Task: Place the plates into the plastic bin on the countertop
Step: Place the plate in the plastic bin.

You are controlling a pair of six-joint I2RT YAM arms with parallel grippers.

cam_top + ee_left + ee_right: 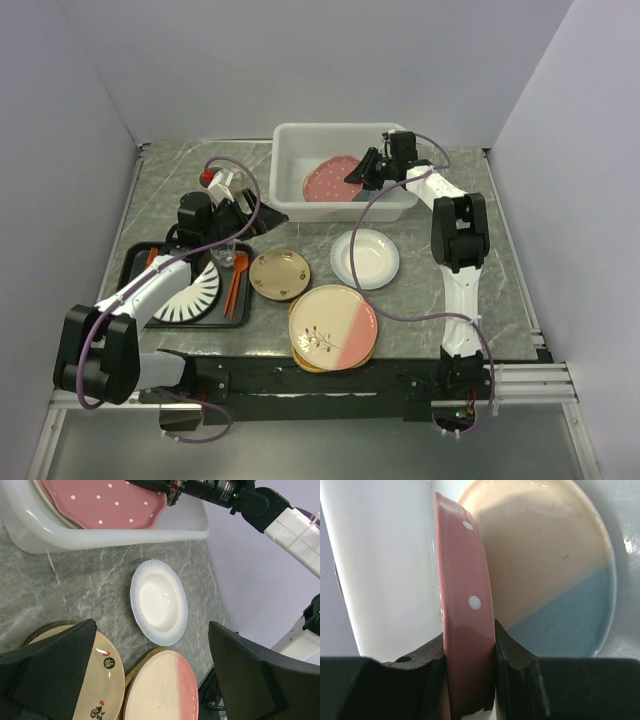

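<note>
The right gripper (469,652) clamps its jaws on a pink white-dotted plate's (465,580) edge, with a cream-and-blue plate (545,565) behind it in the white plastic bin (385,565).

Small marks (109,662) on the tan plate (100,685) cannot be read.

By the far edge, a white translucent plastic bin (289,162) holds a pink dotted plate (328,182) tilted over a cream-and-blue plate (555,580); a plain white plate (365,258) lies near it.

At least seven plates (366,257) show, two of them in the one plastic bin (340,127); one black tray (200,322), two orange spoons (236,282), one clear glass (228,256)
</note>
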